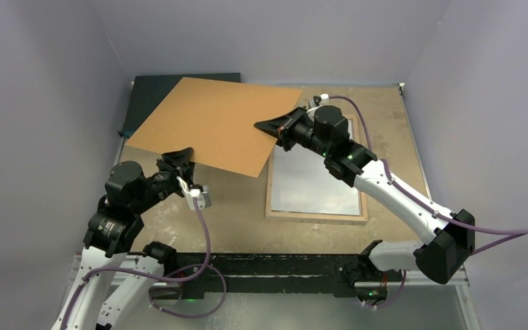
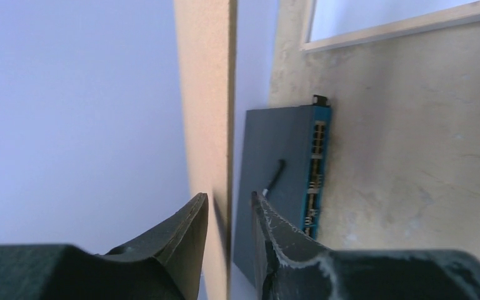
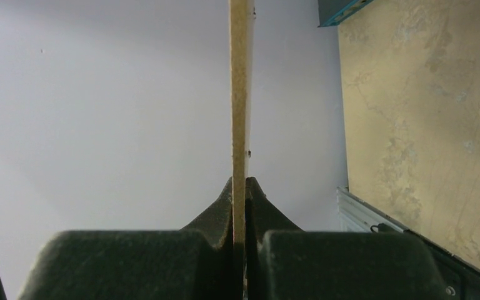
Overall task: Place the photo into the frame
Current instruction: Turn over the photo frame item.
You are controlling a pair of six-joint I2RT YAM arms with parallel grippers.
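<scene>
On tan tabletop (image 1: 234,206), R side: frame (image 1: 316,216) flat; board (image 1: 206,124) above; grey walls (image 1: 41,103).

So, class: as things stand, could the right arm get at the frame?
Probably not yet: the right pincer is shut on the backing board, held over one corner of the frame. The frame lies well below, but that pincer is occupied.

The backing board (image 1: 213,124) is plain brown, the frame (image 1: 316,216) light wood.
</scene>
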